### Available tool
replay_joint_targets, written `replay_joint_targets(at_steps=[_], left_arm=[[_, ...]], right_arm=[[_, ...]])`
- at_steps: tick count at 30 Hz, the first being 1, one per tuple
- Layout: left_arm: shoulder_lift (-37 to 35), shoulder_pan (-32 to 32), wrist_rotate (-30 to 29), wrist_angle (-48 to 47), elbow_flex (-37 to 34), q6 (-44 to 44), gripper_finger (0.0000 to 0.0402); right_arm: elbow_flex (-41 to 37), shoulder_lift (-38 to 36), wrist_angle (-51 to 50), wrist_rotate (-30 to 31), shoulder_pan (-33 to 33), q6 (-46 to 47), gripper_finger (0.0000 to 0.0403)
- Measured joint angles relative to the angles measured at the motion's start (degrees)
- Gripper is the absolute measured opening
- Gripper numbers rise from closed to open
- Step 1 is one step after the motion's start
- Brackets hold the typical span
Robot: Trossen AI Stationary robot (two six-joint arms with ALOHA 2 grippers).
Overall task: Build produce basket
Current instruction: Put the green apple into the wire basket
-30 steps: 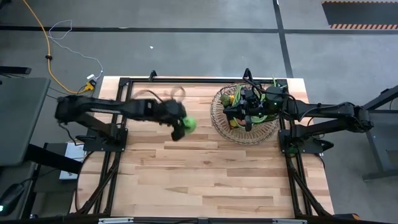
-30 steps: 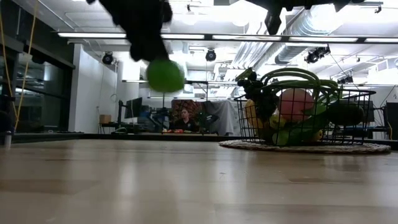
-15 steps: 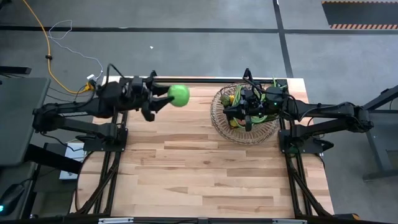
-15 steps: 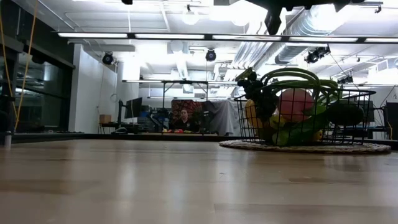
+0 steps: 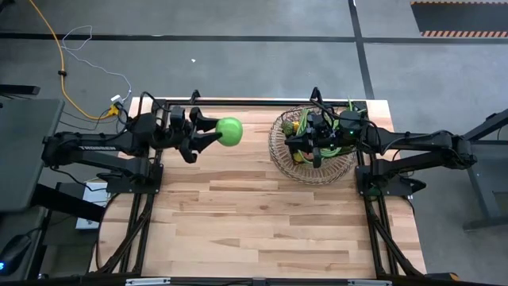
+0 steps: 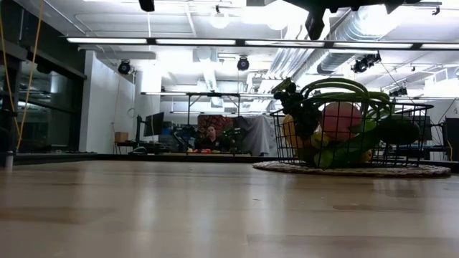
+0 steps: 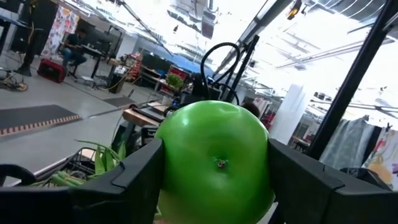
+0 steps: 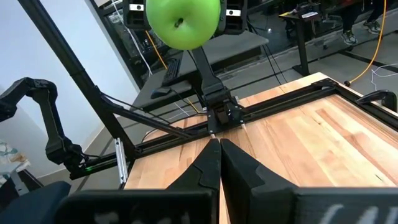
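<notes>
A green apple (image 5: 228,131) hangs high over the table's far left part, with my left gripper (image 5: 220,133) shut on it. The apple also shows at the top of the right wrist view (image 8: 183,22). The round wire basket (image 5: 275,149) stands at the far right, and in the low view (image 6: 423,122) it rests on its flat base. It holds produce: a pink peach (image 6: 341,118), long green beans (image 6: 344,86), yellow fruit (image 6: 290,132) and a dark avocado (image 6: 398,130). My right gripper (image 8: 214,146) is shut, holds nothing and stays above the basket (image 5: 309,141). My left gripper pinches the apple by its two opposite sides (image 7: 169,180) between its two fingers (image 7: 134,180). The fingers come about level from the table's left. The apple is lifted well clear of the table, lying on its side with one dimpled end (image 7: 219,163) facing back toward the wrist.
Bare wood (image 5: 254,214) spans the table's middle and near half, with a gap between apple and basket. A black frame rail (image 5: 254,102) runs along the far edge. A person (image 6: 213,137) sits in the room beyond the table.
My left gripper has risen with the apple and drawn back toward the table's far left. It has tipped from pointing down to about level. The apple has stayed between the fingers and has gone up out of the top of the low view.
</notes>
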Motion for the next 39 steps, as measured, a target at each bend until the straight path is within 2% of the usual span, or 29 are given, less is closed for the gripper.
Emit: replay_joint_targets(at_steps=[7,10,13,16,19,25,30,35,39], left_arm=[[0.2,0.0,-2.0,-1.0,0.0,-1.1,0.0239],[2.6,0.1,-3.8,-4.8,1.9,-0.3,0.0239],[7.0,1.0,-5.2,-11.4,6.6,2.5,0.0239],[13.4,2.2,-5.4,-16.4,11.9,5.7,0.0239],[21.2,3.0,-4.5,-17.0,16.4,9.0,0.0239],[38.6,4.0,-4.0,-15.0,27.1,14.7,0.0239],[51.3,4.2,-3.6,-8.8,37.3,18.9,0.0239],[60.9,4.3,-3.0,-7.4,47.1,20.6,0.0239],[65.4,4.3,-3.6,-7.3,51.7,23.9,0.0239]], right_arm=[[0.0,0.0,1.5,0.0,0.0,0.3,0.0000],[0.0,0.0,7.9,0.0,0.0,0.4,0.0000],[0.0,0.0,15.7,0.0,0.0,0.1,0.0000],[0.0,0.0,22.6,0.0,-0.1,0.0,0.0000],[0.0,0.0,27.2,0.0,-0.1,0.0,0.0000],[0.0,0.0,32.8,0.0,-0.1,-1.1,0.0000],[0.0,0.0,35.3,0.0,-0.1,-1.0,0.0000],[0.0,0.0,35.5,0.0,-0.1,0.4,0.0000],[0.0,0.0,35.5,0.0,-0.1,0.4,0.0000]])
